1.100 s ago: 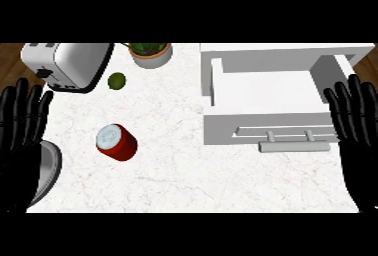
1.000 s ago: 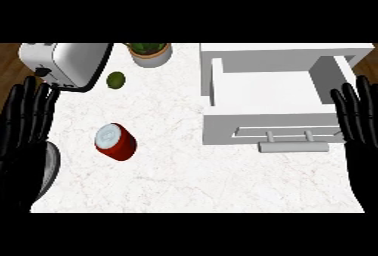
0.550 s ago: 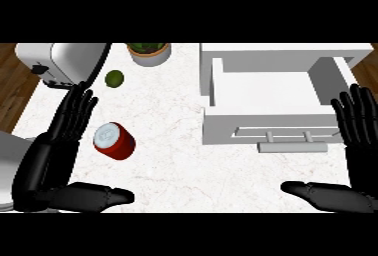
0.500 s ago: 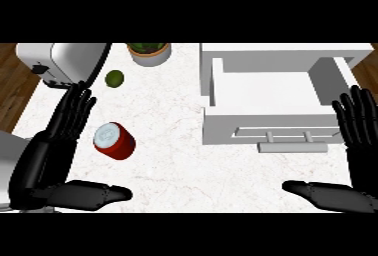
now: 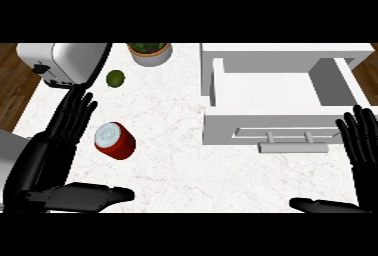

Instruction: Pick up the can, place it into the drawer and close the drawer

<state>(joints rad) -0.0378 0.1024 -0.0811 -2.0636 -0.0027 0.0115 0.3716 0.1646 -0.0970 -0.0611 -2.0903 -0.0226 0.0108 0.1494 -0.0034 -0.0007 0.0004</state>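
Can [image 5: 114, 140], red with a pale lid, stands upright on the white counter [image 5: 177, 165], left of centre and well apart from the drawer [image 5: 280, 107]. Drawer stands pulled open at right, white inside, handle [image 5: 293, 146] on its near front. Left hand [image 5: 55, 145] is released, fingers straight and pointing far, just left of the can; contact cannot be judged. Thumb lies across the near edge. Right hand [image 5: 362, 142] is also released, fingers straight, at the right edge beside the drawer front. Toaster [image 5: 63, 62], a green fruit [image 5: 116, 78] and a potted plant [image 5: 150, 52] sit at the far left.
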